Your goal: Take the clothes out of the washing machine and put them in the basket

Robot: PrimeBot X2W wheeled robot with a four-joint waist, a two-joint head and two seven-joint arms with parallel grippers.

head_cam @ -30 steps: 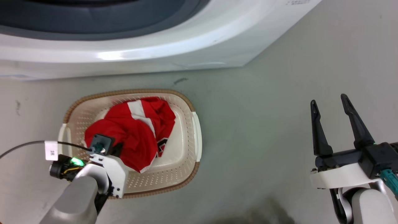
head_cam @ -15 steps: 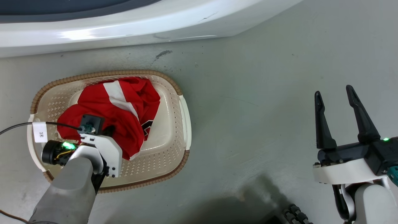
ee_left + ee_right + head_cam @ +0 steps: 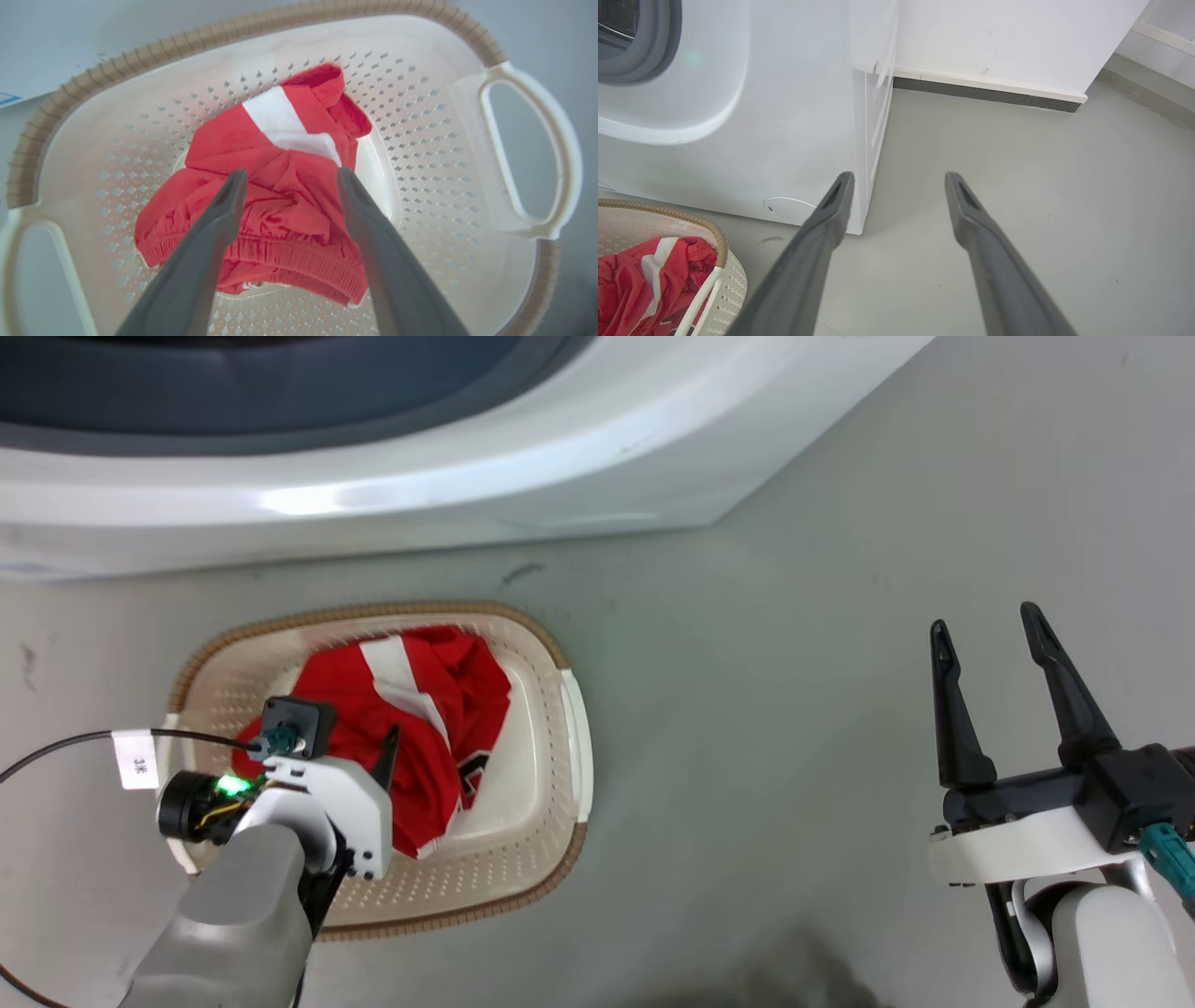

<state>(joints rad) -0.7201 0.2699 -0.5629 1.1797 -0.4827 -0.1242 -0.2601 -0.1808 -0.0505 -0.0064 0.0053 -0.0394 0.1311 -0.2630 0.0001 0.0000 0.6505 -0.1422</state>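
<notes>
Grey floor | clothes within basket rim | left gripper spread above | right gripper spread

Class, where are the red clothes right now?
The clothes lie bunched inside the basket on the floor, lower left in the head view, just before the washing machine, beneath the open left claw.

White front-loading washing machine: top was cropped.
Red striped clothes: lettering was unreadable.
Cream perforated basket: left arm hid near rim.
</notes>
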